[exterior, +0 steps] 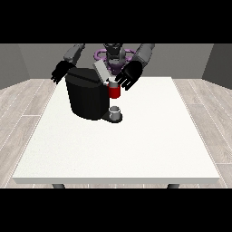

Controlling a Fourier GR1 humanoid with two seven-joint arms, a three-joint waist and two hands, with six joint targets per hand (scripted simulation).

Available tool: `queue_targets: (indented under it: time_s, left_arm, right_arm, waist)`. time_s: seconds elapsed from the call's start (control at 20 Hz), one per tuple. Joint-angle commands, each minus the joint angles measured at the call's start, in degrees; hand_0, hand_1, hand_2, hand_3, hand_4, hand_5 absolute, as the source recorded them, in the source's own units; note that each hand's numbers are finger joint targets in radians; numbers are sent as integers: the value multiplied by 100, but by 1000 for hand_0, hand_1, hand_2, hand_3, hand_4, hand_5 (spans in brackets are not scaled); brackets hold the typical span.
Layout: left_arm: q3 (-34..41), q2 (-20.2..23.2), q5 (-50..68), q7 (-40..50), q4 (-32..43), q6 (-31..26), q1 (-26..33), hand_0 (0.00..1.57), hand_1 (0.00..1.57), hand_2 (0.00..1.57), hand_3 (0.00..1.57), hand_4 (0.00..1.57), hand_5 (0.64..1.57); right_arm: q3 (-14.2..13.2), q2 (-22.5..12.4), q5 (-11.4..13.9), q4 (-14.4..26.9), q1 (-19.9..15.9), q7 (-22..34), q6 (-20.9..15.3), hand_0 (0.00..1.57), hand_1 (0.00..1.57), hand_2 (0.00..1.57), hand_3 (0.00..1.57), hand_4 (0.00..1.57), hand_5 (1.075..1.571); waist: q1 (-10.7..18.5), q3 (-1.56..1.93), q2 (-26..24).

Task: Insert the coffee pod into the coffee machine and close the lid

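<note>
Front view: we are looking at one bulky black coffee machine (86,97) sitting in the upper middle of the frame, slightly left of the middle of the large white table (136,149). Its flat grey lid (100,71) is standing tilted open above the red pod holder (114,91) on the machine's right side. We are not making out a separate coffee pod; whether it is lying in the red holder or under the fingers, we cannot tell.

The black hand at the view's right (128,76) is hovering just right of the lid and directly above and beside the red holder, its fingers spreading straight and relaxed, gripping nothing that we can see. Its grey arm is reaching down from the upper right of the robot's torso.

The black hand at the view's left (60,71) is hanging just beside the machine's upper left corner, its fingers pointing down and loosely extended, holding nothing; contact with the machine is unclear.

One small silver cup (115,111) is standing on the machine's dark base plate, below the red holder. We are counting two hands, one machine, one cup.
</note>
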Motion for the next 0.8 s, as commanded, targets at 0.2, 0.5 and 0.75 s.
queue_targets:
  time_s: [0.2,0.5,0.75]
  left_arm:
    - [-178,-192,-250,73,-41,234,37,1118,1118,1158,990,442,1571]
    - [-40,263,-220,-257,27,19,13,1058,1058,1125,961,367,1571]
    - [-92,98,-237,-152,-47,-104,-196,1018,1018,1086,904,369,1571]
  right_arm:
    - [67,122,107,110,70,-112,-139,0,0,0,0,364,1571]
    - [-129,-45,-86,-10,-61,-266,-12,0,0,0,0,408,1571]
    - [-60,57,-23,236,-96,-339,-61,0,0,0,0,477,1571]
  waist:
    - [25,-4,-11]
    - [48,-5,163]
    - [89,-4,126]
